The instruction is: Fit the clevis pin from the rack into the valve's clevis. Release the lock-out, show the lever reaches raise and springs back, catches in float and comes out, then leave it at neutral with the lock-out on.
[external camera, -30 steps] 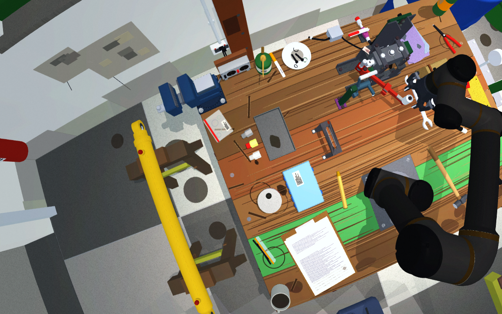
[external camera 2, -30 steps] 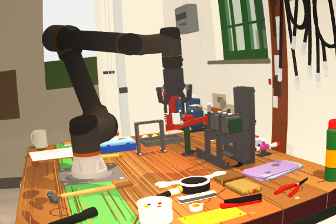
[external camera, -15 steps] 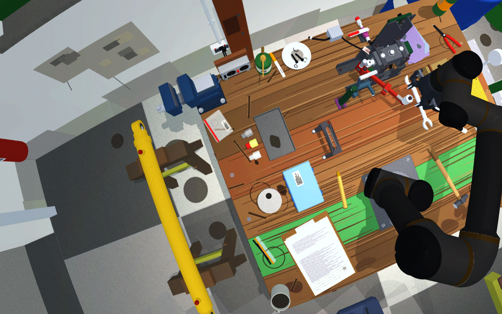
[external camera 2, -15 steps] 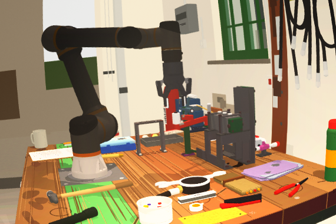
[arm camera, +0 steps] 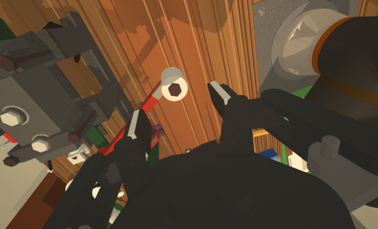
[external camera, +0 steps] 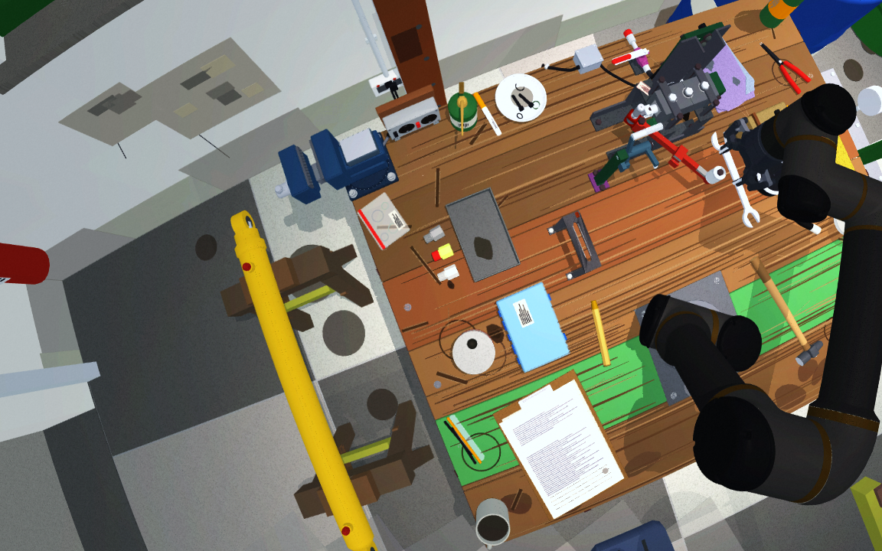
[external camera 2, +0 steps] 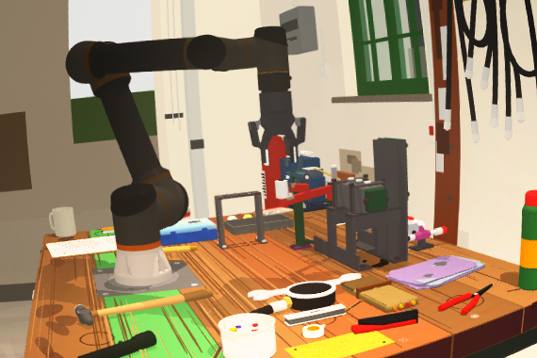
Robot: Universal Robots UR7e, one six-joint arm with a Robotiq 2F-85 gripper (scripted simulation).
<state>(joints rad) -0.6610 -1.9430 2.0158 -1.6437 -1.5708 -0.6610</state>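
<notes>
The valve lever's white knob [arm camera: 174,84] sits at the end of a red lever arm [arm camera: 133,121] below my gripper [arm camera: 177,113], which hangs open and empty above it. In the second side camera the gripper [external camera 2: 278,141] is above the knob [external camera 2: 281,188], with the red lever [external camera 2: 308,191] running right to the grey valve block [external camera 2: 362,204]. From above, the lever [external camera: 677,154] runs from the valve [external camera: 681,96] toward my wrist [external camera: 749,154]. I cannot make out the clevis pin or the lock-out.
The grey rack frame [external camera 2: 239,218] stands left of the valve on the wooden bench. A white wrench [external camera: 736,181] lies under my wrist, a hammer [external camera: 780,312] near my base, and a black bowl [external camera 2: 308,291] and red pliers [external camera 2: 464,301] lie at the near edge.
</notes>
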